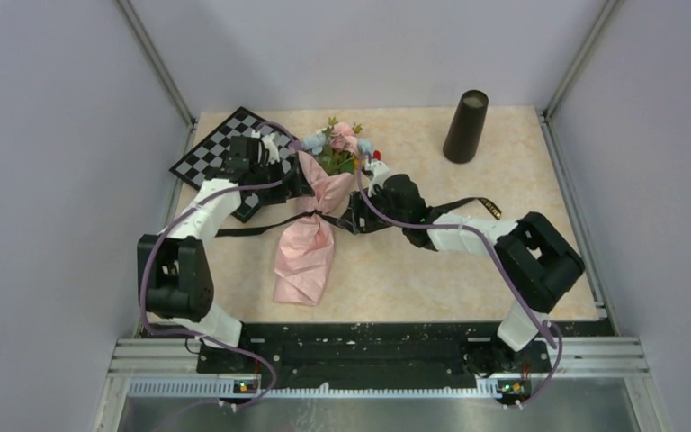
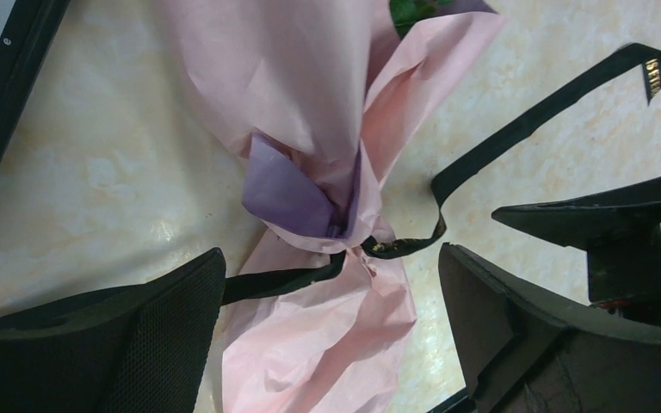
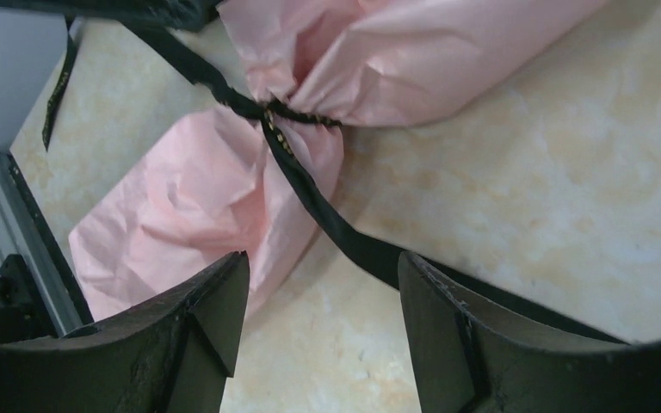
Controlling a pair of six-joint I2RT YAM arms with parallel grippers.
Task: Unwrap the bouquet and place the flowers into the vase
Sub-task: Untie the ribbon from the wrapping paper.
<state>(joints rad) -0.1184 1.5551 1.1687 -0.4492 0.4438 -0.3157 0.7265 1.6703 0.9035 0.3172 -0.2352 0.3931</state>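
One bouquet (image 1: 310, 225): lay flat on the table (image 1: 504, 162) between both hands, blooms toward the far edge, tail toward the bases.
Wrap: crinkled pink paper, lilac inside, cinched at the waist by black gold-lettered ribbon (image 3: 310, 185), tails trailing both ways.
Left hand (image 2: 331, 301): spread wide, straddling the waist, nothing pinched.
Right hand (image 3: 323, 301): spread, astride a ribbon tail, not gripping.
Step, judged: pinch the tail only, pull away from the knot, paper steadied.
Vase (image 1: 465, 126): upright, well apart, far right.
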